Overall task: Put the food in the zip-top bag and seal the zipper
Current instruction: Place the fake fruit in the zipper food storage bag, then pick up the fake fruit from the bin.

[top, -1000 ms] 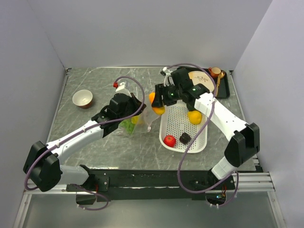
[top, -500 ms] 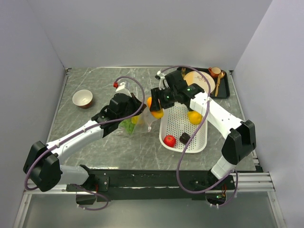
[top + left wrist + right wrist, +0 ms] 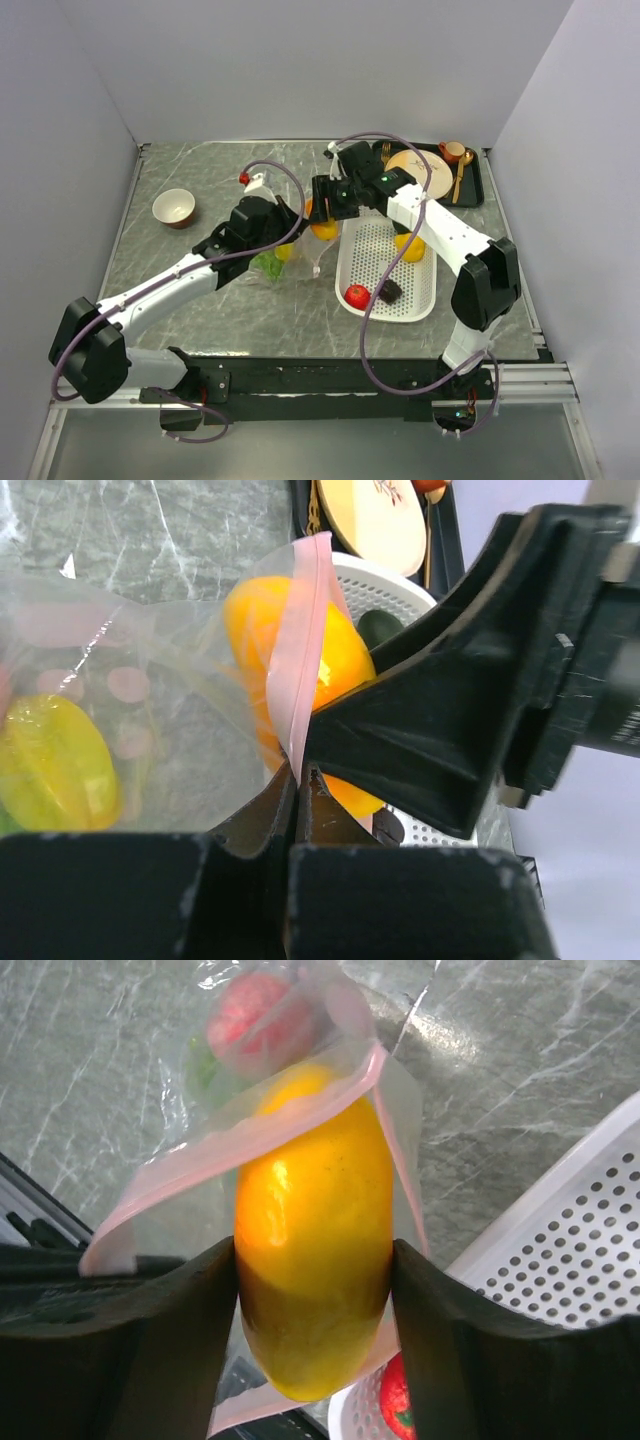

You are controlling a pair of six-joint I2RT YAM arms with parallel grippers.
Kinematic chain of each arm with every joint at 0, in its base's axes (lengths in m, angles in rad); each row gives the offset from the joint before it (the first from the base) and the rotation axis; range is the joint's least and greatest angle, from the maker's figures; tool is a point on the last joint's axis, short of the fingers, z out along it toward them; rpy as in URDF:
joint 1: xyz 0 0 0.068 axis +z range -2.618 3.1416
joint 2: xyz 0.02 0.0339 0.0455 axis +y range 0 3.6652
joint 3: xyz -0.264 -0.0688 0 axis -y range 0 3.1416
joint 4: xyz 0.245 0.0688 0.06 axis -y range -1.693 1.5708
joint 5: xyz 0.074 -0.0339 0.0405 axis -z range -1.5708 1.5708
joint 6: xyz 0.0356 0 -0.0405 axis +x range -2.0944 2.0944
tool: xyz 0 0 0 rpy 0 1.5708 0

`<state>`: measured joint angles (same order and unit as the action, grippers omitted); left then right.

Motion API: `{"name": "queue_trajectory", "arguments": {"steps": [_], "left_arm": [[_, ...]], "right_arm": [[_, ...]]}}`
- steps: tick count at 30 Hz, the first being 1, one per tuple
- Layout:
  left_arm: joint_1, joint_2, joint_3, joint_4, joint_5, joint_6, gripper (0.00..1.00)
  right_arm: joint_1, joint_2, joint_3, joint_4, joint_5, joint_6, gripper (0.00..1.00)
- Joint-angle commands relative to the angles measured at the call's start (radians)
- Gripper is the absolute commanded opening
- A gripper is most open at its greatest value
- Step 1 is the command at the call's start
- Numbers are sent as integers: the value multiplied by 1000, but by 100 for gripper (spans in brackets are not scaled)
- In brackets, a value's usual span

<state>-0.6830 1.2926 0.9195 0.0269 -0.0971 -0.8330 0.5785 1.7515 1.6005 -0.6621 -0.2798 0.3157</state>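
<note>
Marble-patterned grey tabletop (image 3: 200,300) carries, at far left, a small round cream bowl with a brown outside (image 3: 174,208), well apart from everything else. Next to the right, the left gripper (image 3: 298,777) has its 2 black jaws pressed together on the narrow pale pink zipper strip (image 3: 305,630) of the clear crinkly zip-top bag (image 3: 290,258), pinching that edge and lifting it off the table. Inside the bag, the left wrist view shows a yellow toy lemon (image 3: 50,762) low on the left, and the right wrist view shows a pink toy peach (image 3: 255,1018) with something green (image 3: 205,1070) just beside it, too blurred to name. At the bag's mouth the right gripper (image 3: 315,1300) clamps a smooth orange toy mango (image 3: 315,1220) between its 2 black fingers (image 3: 175,1330), each finger touching a side of the fruit; the pink strip lies across the mango's far end and a 2nd pink edge runs down its right side, so the fruit sits partly within the opening. Just right of the bag lies the white perforated plastic basket (image 3: 420,295), holding a red toy tomato (image 3: 357,295), a small dark piece (image 3: 390,290) beside it and another orange-yellow fruit (image 3: 408,247) further back. Far right at the back, a black tray (image 3: 478,190) holds a cream round plate (image 3: 420,165), a small brown cup (image 3: 452,152) and a gold spoon (image 3: 460,182).
</note>
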Motion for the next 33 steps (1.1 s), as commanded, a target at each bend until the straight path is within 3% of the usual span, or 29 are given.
{"name": "queue_trajectory", "arguments": {"steps": [1, 6, 12, 16, 20, 33], "left_arm": [[-4, -58, -13, 51, -18, 5, 1], [-4, -72, -18, 38, -30, 5, 1], [-4, -90, -16, -2, -72, 5, 1], [-4, -108, -18, -25, -105, 3, 1], [-3, -137, -25, -25, -128, -2, 1], [-4, -131, -25, -50, -125, -3, 1]], "right_arm": [[0, -20, 33, 27, 33, 33, 75], [-2, -55, 26, 33, 76, 54, 84], [-43, -144, -19, 30, 188, 92, 89], [-124, -248, -129, 59, 232, 146, 90], [-280, -307, -243, 96, 255, 200, 94], [-322, -70, -218, -71, 524, 154, 95]]}}
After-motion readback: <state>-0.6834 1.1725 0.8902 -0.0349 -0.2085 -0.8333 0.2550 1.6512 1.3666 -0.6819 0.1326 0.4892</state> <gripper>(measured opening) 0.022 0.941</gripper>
